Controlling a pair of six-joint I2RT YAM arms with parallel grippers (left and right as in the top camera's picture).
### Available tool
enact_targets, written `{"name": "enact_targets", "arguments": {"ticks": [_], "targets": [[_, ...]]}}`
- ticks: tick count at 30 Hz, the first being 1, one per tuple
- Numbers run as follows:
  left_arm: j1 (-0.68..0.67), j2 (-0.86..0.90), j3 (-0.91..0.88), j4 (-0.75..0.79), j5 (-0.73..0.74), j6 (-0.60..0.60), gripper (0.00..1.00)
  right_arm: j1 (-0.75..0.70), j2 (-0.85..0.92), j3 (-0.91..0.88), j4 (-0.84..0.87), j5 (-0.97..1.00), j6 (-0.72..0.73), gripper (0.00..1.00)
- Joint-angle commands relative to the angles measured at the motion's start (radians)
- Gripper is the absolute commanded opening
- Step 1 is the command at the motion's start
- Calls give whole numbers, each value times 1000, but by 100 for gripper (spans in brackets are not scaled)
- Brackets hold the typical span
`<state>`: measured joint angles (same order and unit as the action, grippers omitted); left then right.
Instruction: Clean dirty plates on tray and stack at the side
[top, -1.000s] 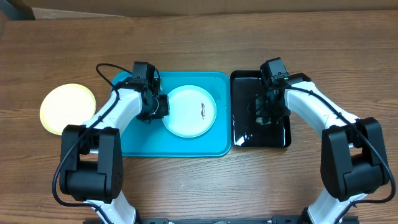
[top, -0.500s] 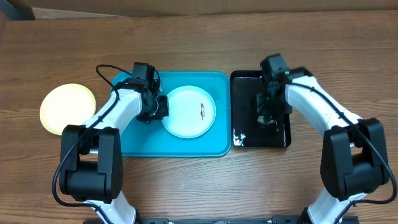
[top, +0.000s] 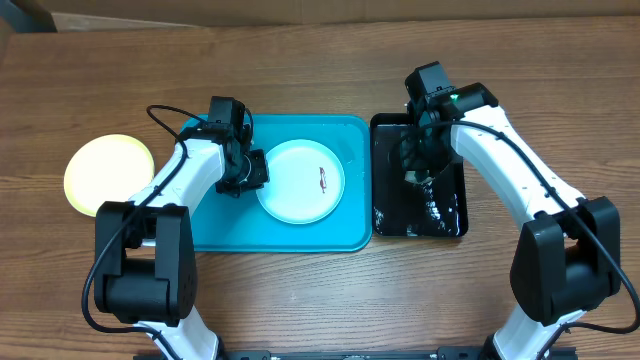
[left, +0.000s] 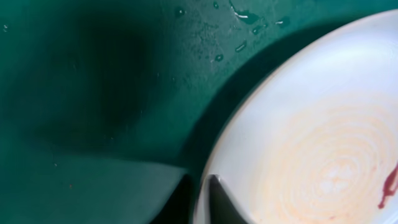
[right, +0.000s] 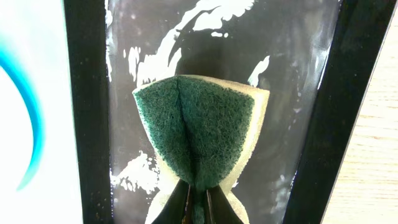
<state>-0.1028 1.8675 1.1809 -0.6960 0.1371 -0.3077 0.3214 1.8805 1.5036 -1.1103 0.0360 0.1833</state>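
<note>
A white plate (top: 300, 182) with a small reddish smear (top: 322, 178) lies on the turquoise tray (top: 210, 225). My left gripper (top: 252, 172) is shut on its left rim. In the left wrist view the fingers (left: 198, 200) straddle the plate's edge (left: 298, 143) over the wet tray (left: 93, 93). A yellow-green plate (top: 109, 174) lies on the table at the far left. I cannot make out a pale blue plate. My right gripper (top: 418, 165) is shut on a green sponge (right: 202, 130) and holds it over the black tray; its fingers (right: 199, 202) pinch the sponge's fold.
The glossy black tray (top: 452, 215) stands right of the turquoise tray, with foam and water streaks on its floor (right: 143, 168). Its raised rims (right: 87, 93) flank the sponge. Bare wooden table (top: 320, 300) surrounds both trays.
My right gripper has moved with the sponge toward the back left of the black tray. My left gripper and the white plate have shifted slightly left.
</note>
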Motion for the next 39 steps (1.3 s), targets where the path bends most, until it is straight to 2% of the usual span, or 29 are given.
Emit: {"name": "enact_targets", "arguments": {"ticks": [1, 4, 6, 8, 9, 10, 12, 13, 16, 17, 19, 20, 22, 24, 26, 27, 28, 30, 39], "targets": [[3, 8, 21, 4, -14, -6, 4, 0, -10, 13, -1, 16, 17, 4], [3, 8, 21, -1, -14, -6, 4, 0, -10, 8, -40, 96, 48, 4], [3, 8, 21, -9, -14, -6, 4, -3, -10, 6, -18, 20, 137, 4], [3, 8, 21, -13, -14, -6, 4, 5, -10, -1, 5, -116, 51, 4], [3, 8, 21, -14, -14, -6, 4, 13, -10, -1, -8, -105, -19, 4], [3, 8, 21, -15, -14, -6, 4, 19, -10, -1, -37, -6, -19, 3], [3, 8, 21, -19, -13, -6, 4, 19, -10, -1, -48, 106, 117, 4], [3, 8, 21, -23, -13, -6, 4, 19, -10, -1, -35, 87, 159, 4], [3, 8, 21, -30, -14, -6, 4, 25, -10, -1, -16, -22, 63, 4], [3, 8, 21, -31, -14, -5, 4, 26, -10, -1, -29, 10, 60, 4], [3, 8, 21, -39, -13, -3, 4, 25, -10, -1, -35, 56, 145, 4], [3, 8, 21, -42, -13, -3, 4, 25, -10, -3, -18, 19, 148, 4], [3, 8, 21, -48, -14, 0, 4, 33, -10, -5, -34, 24, 39, 4], [3, 8, 21, -54, -14, 2, 4, 31, -10, -5, -55, 68, 142, 4], [3, 8, 21, -57, -14, 2, 5, 30, -10, -5, -46, -2, 93, 4], [3, 8, 21, -57, -14, 6, 4, 33, -10, -5, -61, 14, 47, 4], [3, 8, 21, -56, -14, 8, 4, 33, -10, -5, -86, 76, 72, 4], [3, 8, 21, -58, -14, 9, 4, 29, -10, -6, -115, 147, 209, 4], [3, 8, 21, -55, -14, 9, 4, 23, -7, -9, -284, 10, 201, 4]]}}
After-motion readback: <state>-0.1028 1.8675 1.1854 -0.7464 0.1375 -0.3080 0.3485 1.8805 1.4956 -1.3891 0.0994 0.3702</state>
